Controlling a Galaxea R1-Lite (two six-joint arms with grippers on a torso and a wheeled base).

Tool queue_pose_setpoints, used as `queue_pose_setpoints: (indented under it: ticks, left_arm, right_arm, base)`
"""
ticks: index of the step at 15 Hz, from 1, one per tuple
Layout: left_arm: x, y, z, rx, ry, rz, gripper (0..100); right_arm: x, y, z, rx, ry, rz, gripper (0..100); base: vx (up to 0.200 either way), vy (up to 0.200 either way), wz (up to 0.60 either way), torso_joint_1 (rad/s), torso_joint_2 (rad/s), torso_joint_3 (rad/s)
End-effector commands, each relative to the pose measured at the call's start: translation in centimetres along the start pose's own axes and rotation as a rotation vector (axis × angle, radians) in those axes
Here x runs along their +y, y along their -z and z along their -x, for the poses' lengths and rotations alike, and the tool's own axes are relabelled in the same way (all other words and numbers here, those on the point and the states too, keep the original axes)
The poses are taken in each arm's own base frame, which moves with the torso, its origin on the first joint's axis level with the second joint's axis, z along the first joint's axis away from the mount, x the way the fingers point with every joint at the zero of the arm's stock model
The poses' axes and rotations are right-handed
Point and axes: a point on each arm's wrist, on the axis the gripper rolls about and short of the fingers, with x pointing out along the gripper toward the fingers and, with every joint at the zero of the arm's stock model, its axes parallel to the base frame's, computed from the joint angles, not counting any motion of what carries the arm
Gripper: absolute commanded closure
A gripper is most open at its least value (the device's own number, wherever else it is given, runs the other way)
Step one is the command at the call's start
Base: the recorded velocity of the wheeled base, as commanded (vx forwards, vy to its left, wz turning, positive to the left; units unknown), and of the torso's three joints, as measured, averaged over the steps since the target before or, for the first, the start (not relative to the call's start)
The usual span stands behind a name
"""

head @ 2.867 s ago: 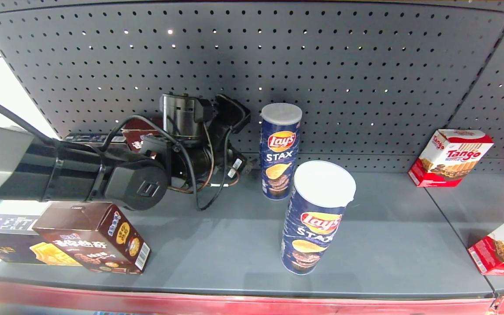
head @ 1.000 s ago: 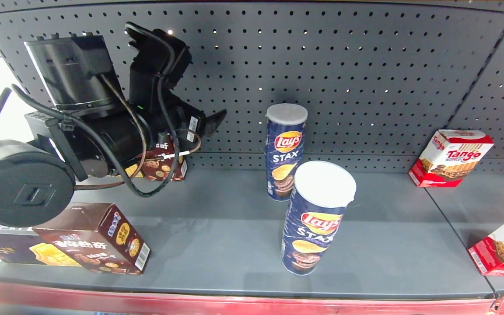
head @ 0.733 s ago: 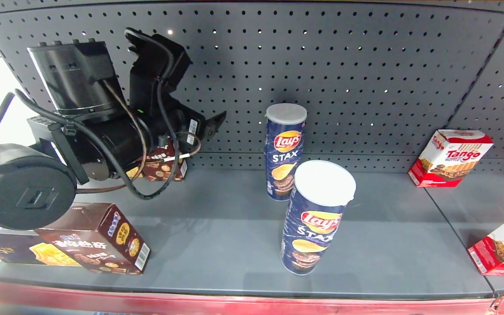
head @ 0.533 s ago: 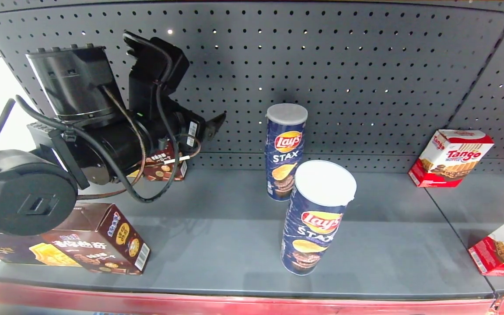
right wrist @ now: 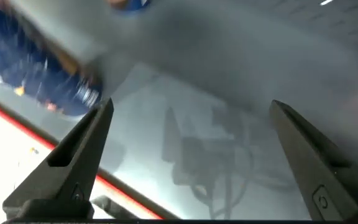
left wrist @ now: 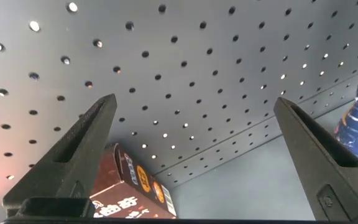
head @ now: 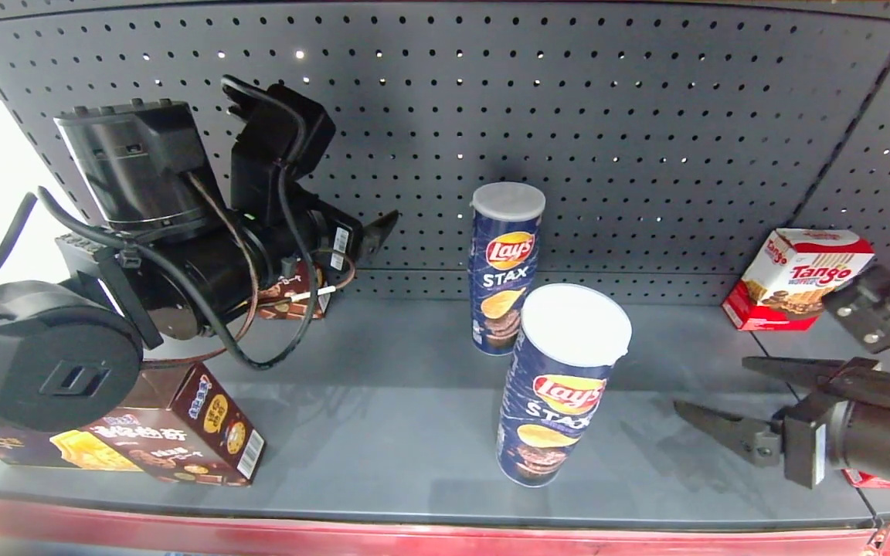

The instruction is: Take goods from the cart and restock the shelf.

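Note:
Two blue chip cans stand upright mid-shelf, one at the back [head: 503,266] and one nearer the front [head: 561,382]. A small brown cookie box [head: 290,289] rests against the pegboard at the back left, also in the left wrist view [left wrist: 135,193]. My left gripper [left wrist: 194,99] is open and empty, held above and in front of that box, one fingertip [head: 380,222] close to the pegboard. My right gripper [head: 711,384] is open and empty, low over the shelf [head: 383,417] just right of the front can, which is blurred in the right wrist view [right wrist: 36,68].
A brown cookie box [head: 182,425] and a dark flat box [head: 20,444] lie at the front left under my left arm. Red-and-white wafer boxes sit at the back right [head: 800,274] and front right behind my right arm. The shelf has a red front lip [head: 414,537].
My left gripper has moved up, away from the small brown box at the back, and drawn back slightly. My right gripper has come in from the right, open.

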Motion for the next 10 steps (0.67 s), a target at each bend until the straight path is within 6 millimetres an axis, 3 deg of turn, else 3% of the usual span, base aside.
queue_pose_setpoints:
  ticks: [1, 5, 10]
  left_arm:
    - [0.0, 0.1, 0.0, 0.002, 0.000, -0.001, 0]
    - [0.0, 0.1, -0.1, 0.001, -0.001, -0.001, 0]
    - [-0.1, 0.1, -0.2, -0.008, -0.003, 0.001, 0]
  right_arm:
    - [1.4, 0.7, -2.0, 0.074, -0.050, 0.030, 0]
    - [3.1, 1.0, -2.6, 0.100, -0.122, 0.061, 0]
    - [3.7, 0.6, -4.4, 0.120, -0.138, 0.087, 0]
  base:
    - [0.000, 0.000, 0.00, 0.000, 0.00, 0.000]
    - [0.000, 0.000, 0.00, 0.000, 0.00, 0.000]
    - [0.000, 0.000, 0.00, 0.000, 0.00, 0.000]
